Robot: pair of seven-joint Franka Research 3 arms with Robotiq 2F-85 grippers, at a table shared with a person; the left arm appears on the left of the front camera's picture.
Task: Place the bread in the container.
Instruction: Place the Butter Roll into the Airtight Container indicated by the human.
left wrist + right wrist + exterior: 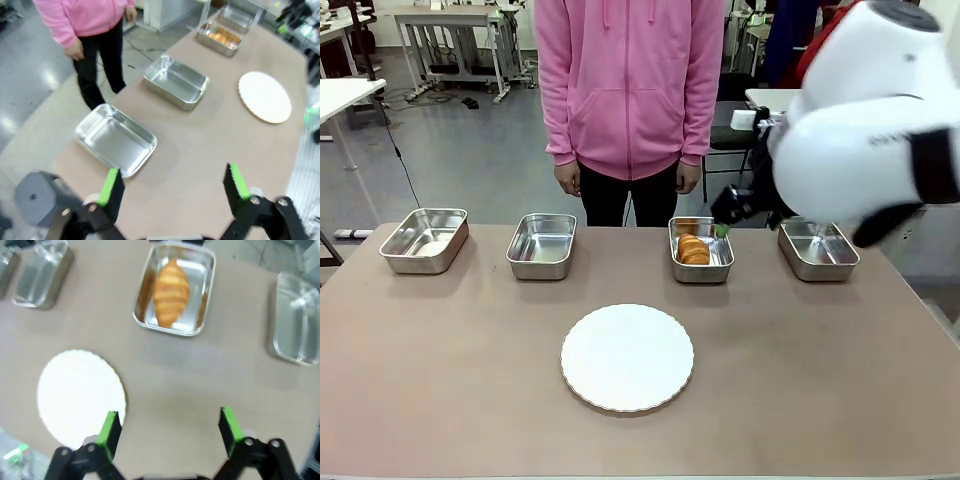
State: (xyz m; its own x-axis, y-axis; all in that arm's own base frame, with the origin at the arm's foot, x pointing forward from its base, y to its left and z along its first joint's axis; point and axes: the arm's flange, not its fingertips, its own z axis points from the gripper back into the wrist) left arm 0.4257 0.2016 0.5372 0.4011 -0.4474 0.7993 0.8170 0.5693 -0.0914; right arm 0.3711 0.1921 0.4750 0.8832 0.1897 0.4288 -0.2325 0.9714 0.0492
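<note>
The bread [171, 291] lies inside the container [206, 270]; the right hand [170, 429] moves open above the counter [200, 375], so the task looks done.

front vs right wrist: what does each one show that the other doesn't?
Front: the person in pink standing behind the table, and the whole of the leftmost pan.
Right wrist: the right end effector, open above bare table, from overhead.
Both: the bread lying in the container, and the empty white plate.
</note>
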